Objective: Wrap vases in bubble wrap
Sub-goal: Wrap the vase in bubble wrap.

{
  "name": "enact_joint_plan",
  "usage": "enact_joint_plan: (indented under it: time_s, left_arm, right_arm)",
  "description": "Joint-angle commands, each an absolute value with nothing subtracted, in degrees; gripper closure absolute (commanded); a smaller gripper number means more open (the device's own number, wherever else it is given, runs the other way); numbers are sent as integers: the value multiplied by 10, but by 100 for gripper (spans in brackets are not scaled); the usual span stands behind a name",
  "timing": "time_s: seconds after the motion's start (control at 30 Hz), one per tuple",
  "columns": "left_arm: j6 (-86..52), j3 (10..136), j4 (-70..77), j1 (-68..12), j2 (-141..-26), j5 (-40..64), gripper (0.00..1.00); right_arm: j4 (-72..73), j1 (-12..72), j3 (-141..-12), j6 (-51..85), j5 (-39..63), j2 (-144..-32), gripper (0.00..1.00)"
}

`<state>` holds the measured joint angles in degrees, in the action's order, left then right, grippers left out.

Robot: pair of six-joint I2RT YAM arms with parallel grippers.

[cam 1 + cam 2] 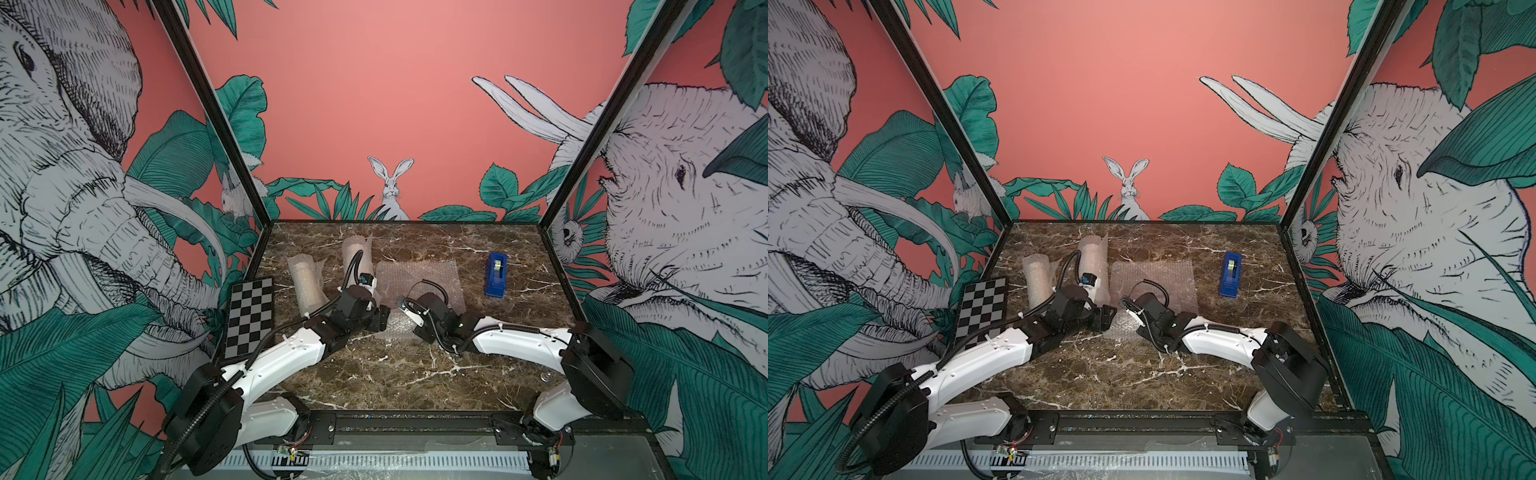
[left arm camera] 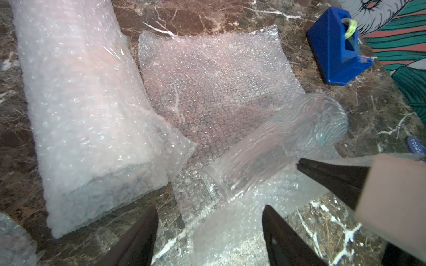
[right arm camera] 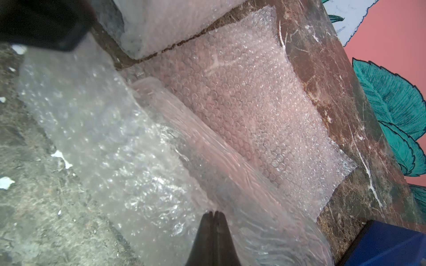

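Glass vase [image 2: 274, 147] lies on its side on the bubble wrap [image 2: 207, 87], just ahead of my left end effector [image 2: 211, 207], jaws apart, long axis running obliquely away. My right end effector [image 3: 213, 214], jaws closed, is nearer, alongside the vase; grip on wrap unconfirmed.

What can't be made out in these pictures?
Glass vase: in both top views, clear glass on clear wrap, too small to spot.
Contents of the two bundles: every view, wrapping hides them.
Whether the shut right gripper pinches wrap: right wrist view, blurred.
Tape dispenser: right wrist view, cut by the edge.
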<state>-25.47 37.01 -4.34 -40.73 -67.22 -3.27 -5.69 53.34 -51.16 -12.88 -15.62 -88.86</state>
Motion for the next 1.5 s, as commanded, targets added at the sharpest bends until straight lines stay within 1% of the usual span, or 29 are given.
enact_joint_plan:
  time_s: [0.0, 0.37, 0.57, 0.77, 0.97, 1.13, 1.23, 1.4, 1.47]
  left_arm:
    - [-259, 351, -29, -408, -646, -28, 27]
    - [-260, 345, -3, -414, -659, 14, 27]
    - [-273, 357, 8, -428, -690, 18, 28]
    - [-272, 392, -6, -429, -744, 35, 27]
    - [-300, 410, -22, -429, -773, 0, 24]
    - [-324, 428, -38, -429, -806, -27, 24]
    - [-333, 437, -56, -429, -819, -47, 23]
    - [-336, 444, -65, -429, -830, -60, 23]
    - [-336, 442, -65, -429, -832, -63, 23]
  right_arm:
    - [-61, 530, -537, -138, -149, -879, 100]
    - [-60, 526, -575, -165, -154, -913, 100]
    - [-56, 516, -597, -172, -165, -948, 100]
    - [-45, 499, -592, -170, -151, -955, 100]
    - [-41, 482, -590, -158, -119, -956, 100]
    - [-37, 470, -594, -149, -92, -962, 96]
    - [-38, 464, -599, -148, -84, -959, 88]
    - [-53, 457, -597, -148, -82, -922, 73]
    - [-57, 453, -592, -148, -83, -893, 71]
